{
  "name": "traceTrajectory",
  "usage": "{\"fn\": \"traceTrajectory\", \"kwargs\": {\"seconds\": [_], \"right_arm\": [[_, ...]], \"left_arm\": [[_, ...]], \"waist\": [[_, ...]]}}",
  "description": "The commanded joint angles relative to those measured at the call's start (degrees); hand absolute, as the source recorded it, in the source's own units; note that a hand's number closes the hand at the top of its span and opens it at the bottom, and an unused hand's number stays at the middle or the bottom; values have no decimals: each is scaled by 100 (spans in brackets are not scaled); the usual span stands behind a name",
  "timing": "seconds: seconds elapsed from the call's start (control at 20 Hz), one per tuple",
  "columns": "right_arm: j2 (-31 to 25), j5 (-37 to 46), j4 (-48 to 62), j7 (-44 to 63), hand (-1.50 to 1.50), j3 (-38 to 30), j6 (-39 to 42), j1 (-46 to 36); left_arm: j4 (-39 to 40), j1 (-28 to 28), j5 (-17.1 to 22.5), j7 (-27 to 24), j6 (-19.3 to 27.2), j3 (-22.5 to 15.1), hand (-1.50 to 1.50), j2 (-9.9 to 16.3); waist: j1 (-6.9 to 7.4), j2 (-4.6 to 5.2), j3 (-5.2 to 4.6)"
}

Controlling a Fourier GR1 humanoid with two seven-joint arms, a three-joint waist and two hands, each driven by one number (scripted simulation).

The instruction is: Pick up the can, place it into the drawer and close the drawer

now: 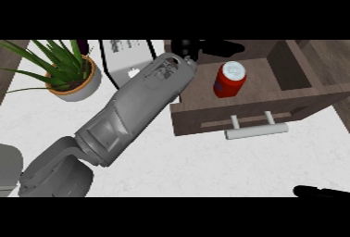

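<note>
can: the red cylindrical can with the white cap (229, 79) sits inside the open brown wooden drawer (205, 107), upright or near it, toward the middle of the compartment. So the placing part looks done to us.

drawer: open, pulled out over the white marbled counter (205, 162), with its white bar handle (256, 131) facing us.

step in hand: we reckon it's letting go and getting clear, then the close. To do it well we'd lift the hand straight up and out so nothing clips the can, then push flat on the drawer front near the handle, square on, so it slides in without twisting.

left hand: the black left hand (205, 46) is at the far end of the drawer, beyond the can and not touching it. Its fingers are mostly hidden by the wrist, so we can't tell its state.

left arm: the grey forearm (137, 106) runs diagonally from lower left up to the drawer's left edge.

right hand: only a black bit of the right hand (318, 191) shows at the bottom right corner, low on the counter. Can't tell its state either.
</note>
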Motion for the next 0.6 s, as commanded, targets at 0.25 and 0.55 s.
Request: {"fn": "traceTrajectory", "kwargs": {"seconds": [0.25,0.55], "right_arm": [[-309,1481,6,-413,-150,545,-97,-190],[-574,2892,358,-617,-150,1051,-363,-414]], "left_arm": [[4,-255,376,-237,23,196,-150,0],[-176,-190,530,-408,276,147,-150,0]], "waist": [[248,-28,-2],[358,-46,-2]]}}
